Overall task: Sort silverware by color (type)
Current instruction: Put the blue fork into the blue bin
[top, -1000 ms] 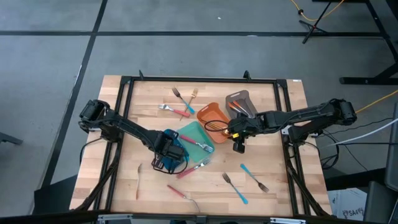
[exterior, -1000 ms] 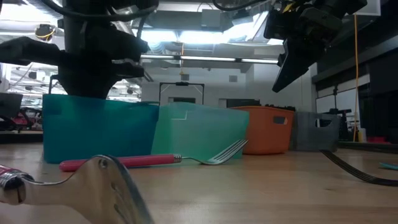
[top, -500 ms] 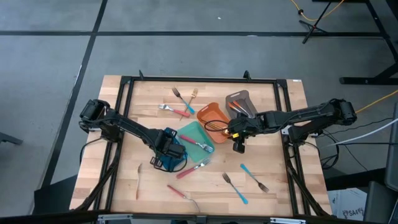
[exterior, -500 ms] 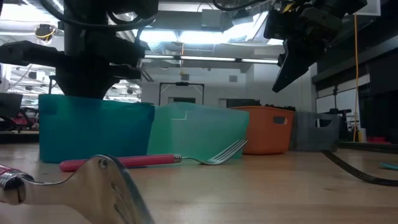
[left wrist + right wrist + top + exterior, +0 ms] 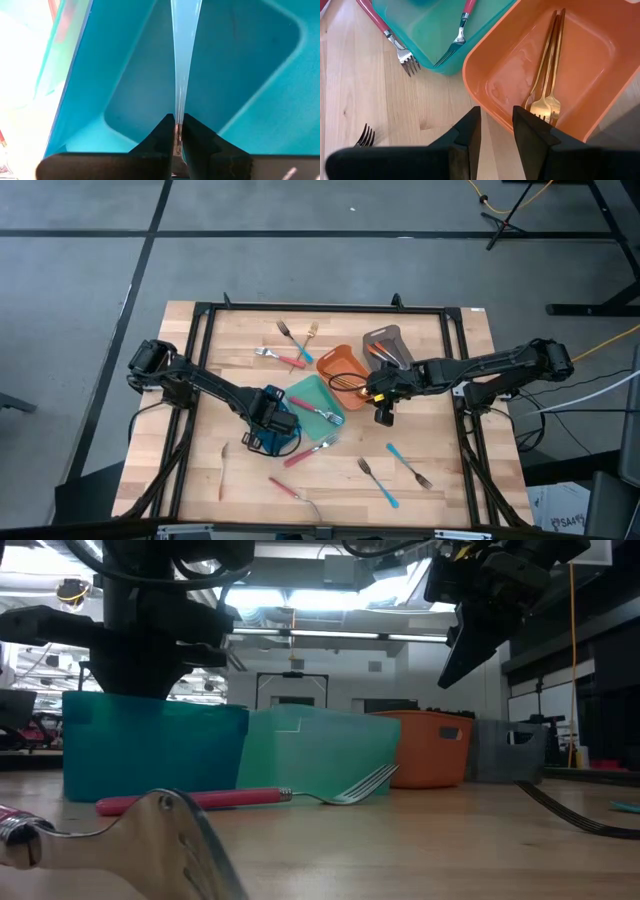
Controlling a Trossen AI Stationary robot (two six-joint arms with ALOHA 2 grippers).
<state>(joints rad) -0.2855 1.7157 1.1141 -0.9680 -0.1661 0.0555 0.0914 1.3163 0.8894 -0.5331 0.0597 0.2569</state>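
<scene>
One camera hangs overhead, looking straight down on the whole table (image 5: 440, 340) and both arms. Another sits at tabletop level, facing across the wood into the room, very close to a fork. Each wrist camera peers down past its own fingers at close range. The blue tray (image 5: 283, 442) and the orange tray (image 5: 580, 65) appear in several views.

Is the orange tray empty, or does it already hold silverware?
Not empty. The right wrist view shows three gold pieces of silverware lying side by side inside the orange tray, heads toward the camera.
</scene>
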